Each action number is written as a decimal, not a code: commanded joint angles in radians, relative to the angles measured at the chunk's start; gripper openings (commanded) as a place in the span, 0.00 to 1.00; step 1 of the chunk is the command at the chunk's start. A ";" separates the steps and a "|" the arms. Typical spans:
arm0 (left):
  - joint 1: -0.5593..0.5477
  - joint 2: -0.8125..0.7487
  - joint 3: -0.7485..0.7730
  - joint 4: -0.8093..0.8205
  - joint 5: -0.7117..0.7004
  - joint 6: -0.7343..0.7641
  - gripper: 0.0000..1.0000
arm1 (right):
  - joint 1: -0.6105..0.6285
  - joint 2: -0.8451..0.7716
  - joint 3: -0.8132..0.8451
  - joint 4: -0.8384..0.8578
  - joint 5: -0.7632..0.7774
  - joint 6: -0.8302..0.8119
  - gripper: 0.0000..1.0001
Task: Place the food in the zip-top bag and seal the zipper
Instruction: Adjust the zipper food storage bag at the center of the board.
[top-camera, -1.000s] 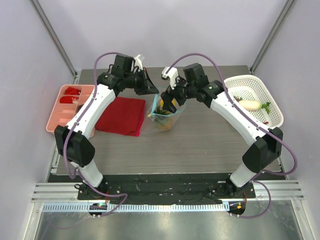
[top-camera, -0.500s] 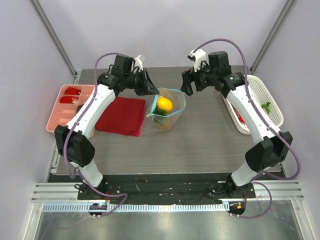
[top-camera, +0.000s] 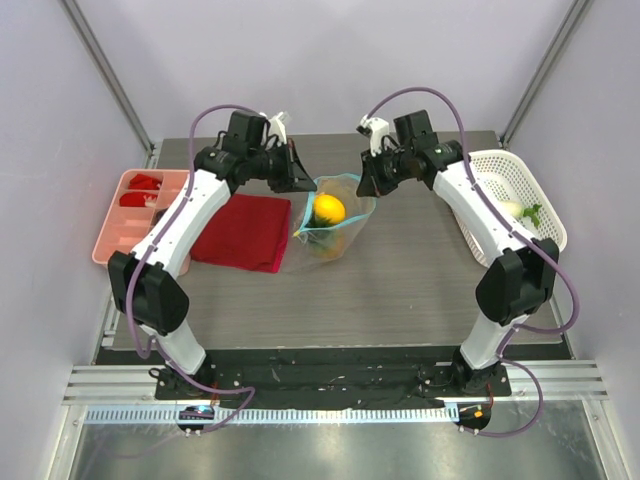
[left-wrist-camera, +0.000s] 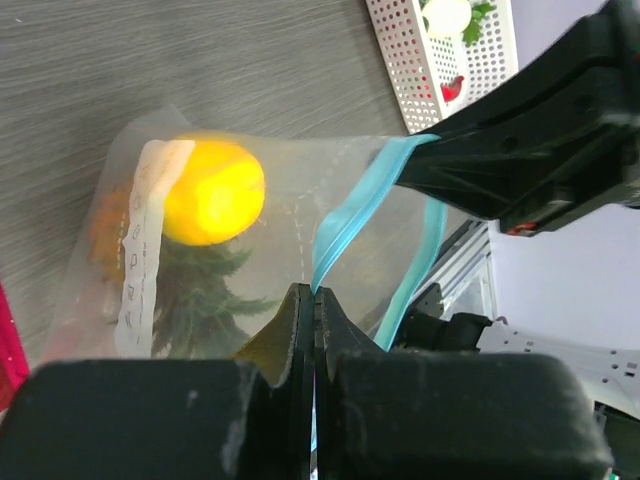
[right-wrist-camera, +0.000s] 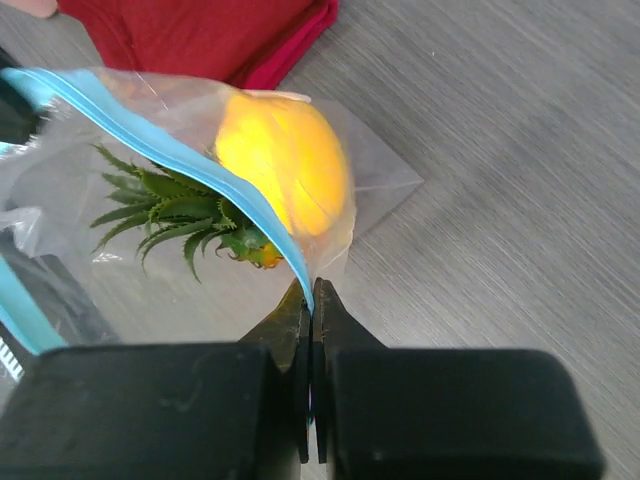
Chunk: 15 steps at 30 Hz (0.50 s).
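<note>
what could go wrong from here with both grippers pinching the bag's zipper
1. The left gripper and right gripper each pinch only the thin teal zipper; a tug apart could slip one grip, and the zip-top bag may sag.
2. The pineapple's leaves sit nearer the mouth and may jam the seal.
3. The radish lies in the white basket; sealing now would leave it out.

One bag (top-camera: 355, 222), one orange (top-camera: 329, 209), one pineapple (right-wrist-camera: 190, 215)
</note>
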<state>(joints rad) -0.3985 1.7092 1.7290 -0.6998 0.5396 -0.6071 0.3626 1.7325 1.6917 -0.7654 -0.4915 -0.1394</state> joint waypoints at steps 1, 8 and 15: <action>0.006 -0.052 -0.025 0.003 -0.027 0.064 0.00 | 0.001 -0.088 0.163 -0.018 -0.005 0.030 0.01; 0.000 -0.042 -0.043 0.008 -0.027 0.121 0.00 | 0.190 -0.140 0.285 -0.118 0.075 -0.017 0.01; -0.014 0.021 -0.059 -0.059 -0.047 0.161 0.00 | 0.300 -0.143 0.065 -0.085 0.241 -0.077 0.01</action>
<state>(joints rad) -0.4084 1.6981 1.6894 -0.7055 0.5289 -0.5003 0.6598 1.5776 1.8027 -0.8696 -0.3534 -0.1871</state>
